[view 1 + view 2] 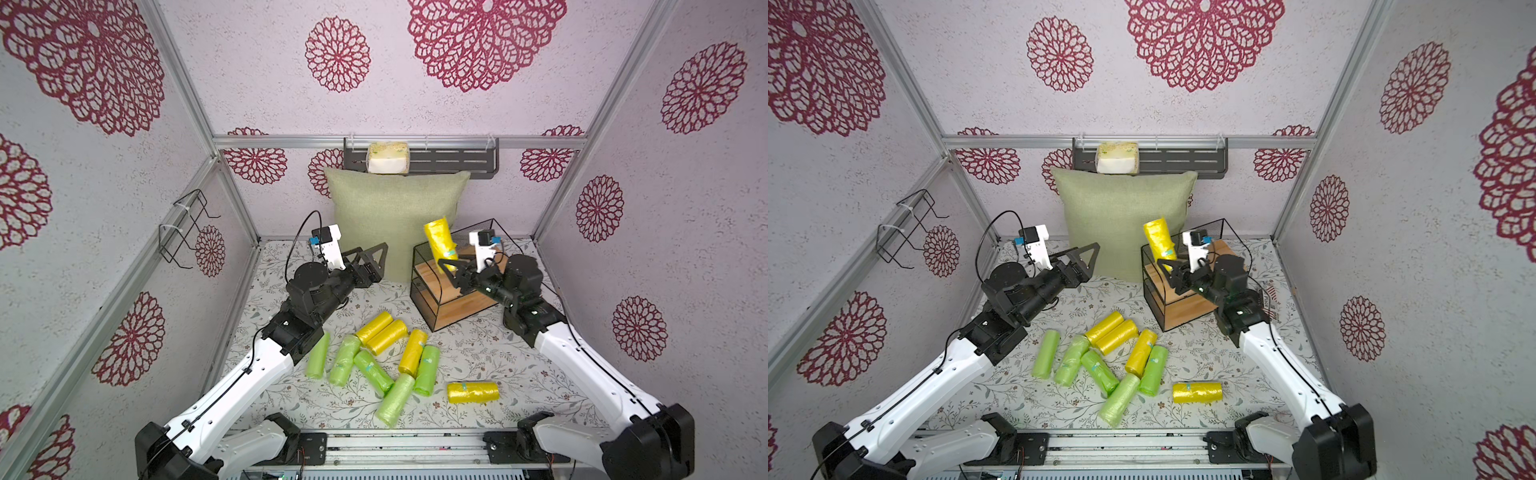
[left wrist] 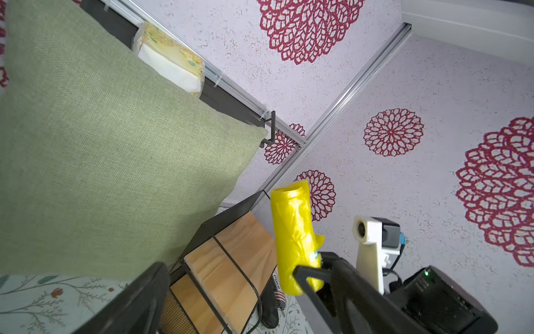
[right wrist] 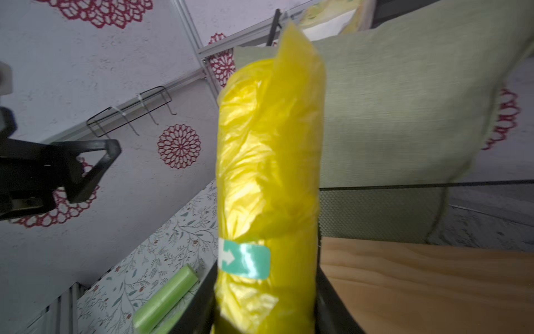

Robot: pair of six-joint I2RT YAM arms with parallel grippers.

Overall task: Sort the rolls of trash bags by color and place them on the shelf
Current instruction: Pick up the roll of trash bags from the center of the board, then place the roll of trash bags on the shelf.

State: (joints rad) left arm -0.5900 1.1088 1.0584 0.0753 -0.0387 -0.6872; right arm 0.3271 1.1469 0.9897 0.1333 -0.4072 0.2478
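My right gripper [image 1: 451, 266] is shut on the lower end of a yellow roll of trash bags [image 1: 439, 242], which stands nearly upright above the shelf [image 1: 451, 301], a black wire rack with wooden boards at the back right. The right wrist view shows the same yellow roll [image 3: 268, 173] between the jaws, with a teal sticker. My left gripper [image 1: 371, 261] is open and empty, to the left of that roll and apart from it, in front of the pillow. Several yellow rolls [image 1: 386, 336] and several green rolls [image 1: 372, 372] lie in a loose pile on the table's middle.
A green pillow [image 1: 395, 224] leans on the back wall beside the shelf. Above it hangs a dark grey slotted rack [image 1: 453, 160] holding a pale packet [image 1: 386, 158]. A black wire holder [image 1: 187, 228] is on the left wall. One yellow roll [image 1: 473, 392] lies alone at the front right.
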